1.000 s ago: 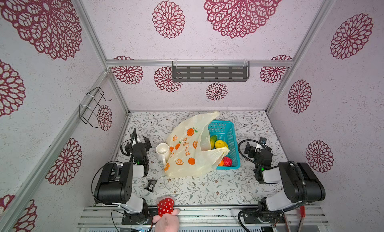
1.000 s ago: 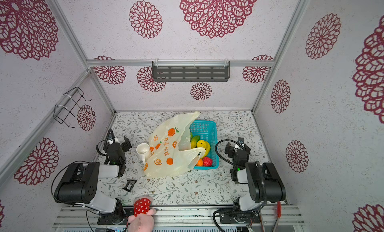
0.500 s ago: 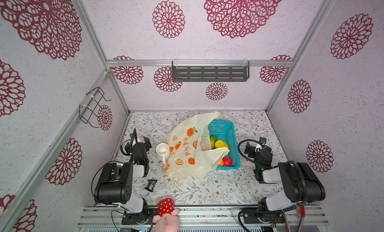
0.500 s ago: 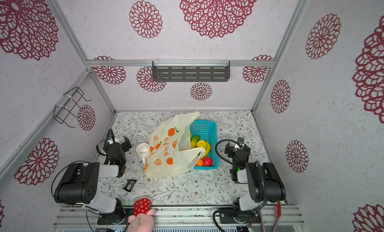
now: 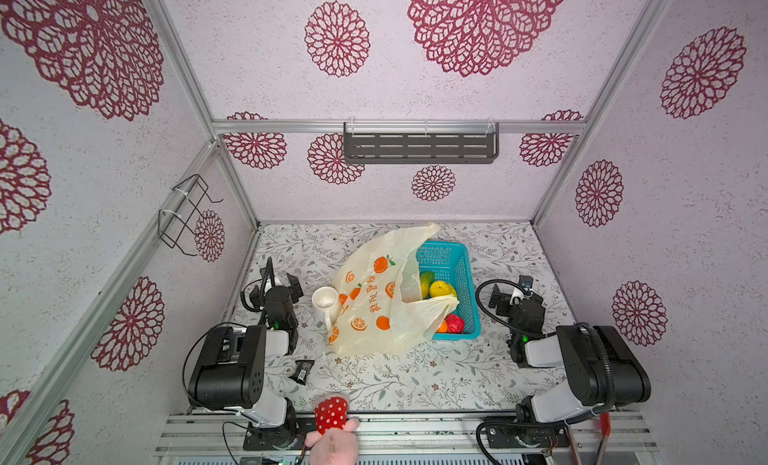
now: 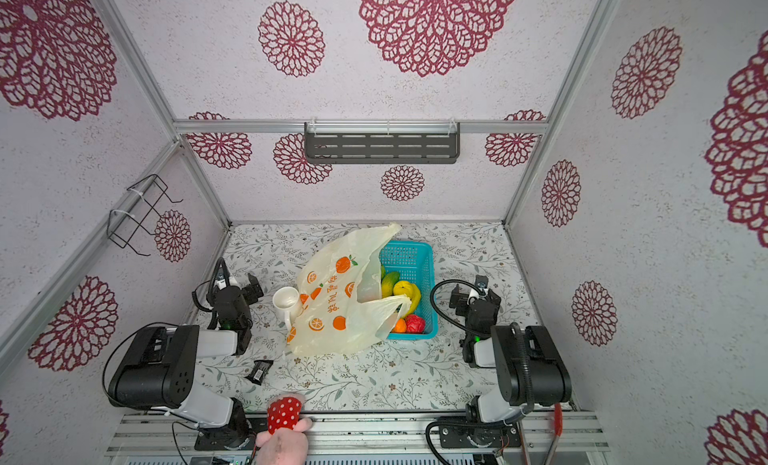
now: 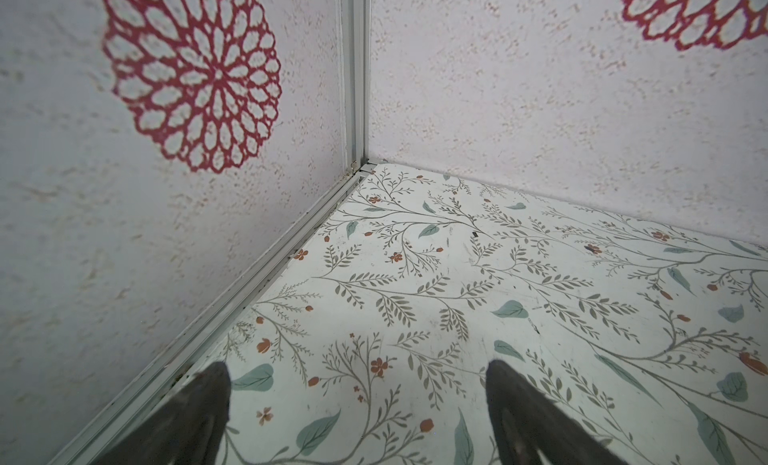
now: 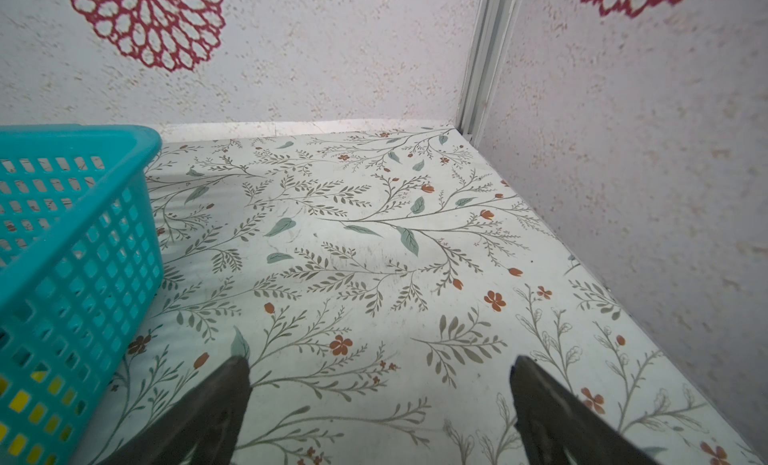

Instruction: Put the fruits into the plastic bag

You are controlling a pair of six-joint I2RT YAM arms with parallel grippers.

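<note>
The left gripper (image 7: 355,371) has its jaws spread wide with nothing between them. Only the floral tabletop (image 7: 457,276) shows below, close to the enclosure's back left corner. The right gripper (image 8: 380,363) is spread just as wide and is also empty. It sits low over the table just beside the teal perforated basket (image 8: 83,242), not touching it.

In both top views each arm is folded at its own side, well apart from the plastic bag (image 5: 374,313). The bag is pale yellow with orange fruit prints and lies crumpled mid-table. Its right part is draped over the basket's left edge, and one handle crosses the basket.

The fruits (image 6: 405,293) lie in the basket, not in the bag. A green one (image 5: 427,278) and a yellow round one (image 5: 439,288) are near its middle. An orange (image 5: 441,327) and a red bumpy one (image 5: 455,323) are at its near end, partly under the handle.

A white mug (image 5: 325,299) sits just beside the bag's left side. A small black packet (image 5: 302,370) lies near the left arm, and a red white-dotted plush toy (image 5: 331,414) sits at the front edge.
</note>
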